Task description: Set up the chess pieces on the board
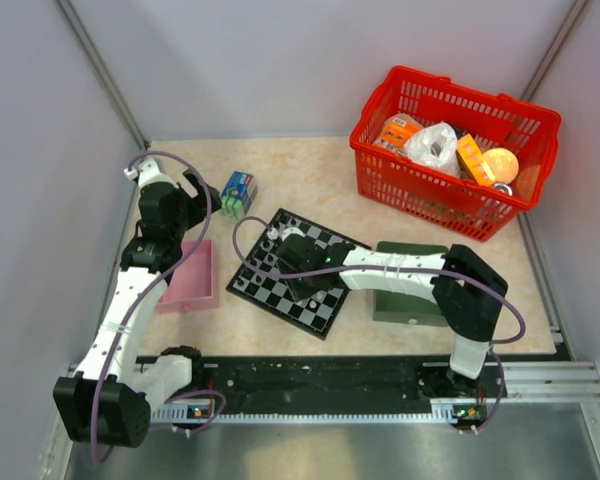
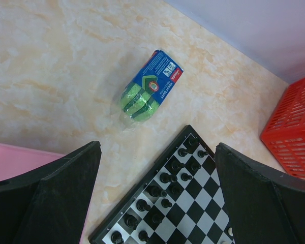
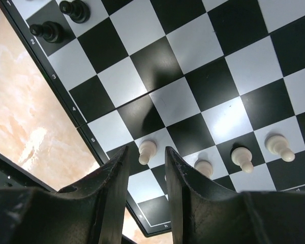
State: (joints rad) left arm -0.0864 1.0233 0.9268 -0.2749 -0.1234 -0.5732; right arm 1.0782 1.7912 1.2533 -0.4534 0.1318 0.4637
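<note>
though upright — pale pawn (image 3: 147,150)

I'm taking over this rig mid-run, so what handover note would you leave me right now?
Left hand: wide open, empty, above the table by the board's corner.
Right hand: low over the board, narrowly open, nothing gripped; a pale pawn stands at its tips.
Done: dark pieces in two rows along one edge; several pale pawns near the opposite end.
Left: likely the rest of the pale pieces; none visible off the board.
</note>
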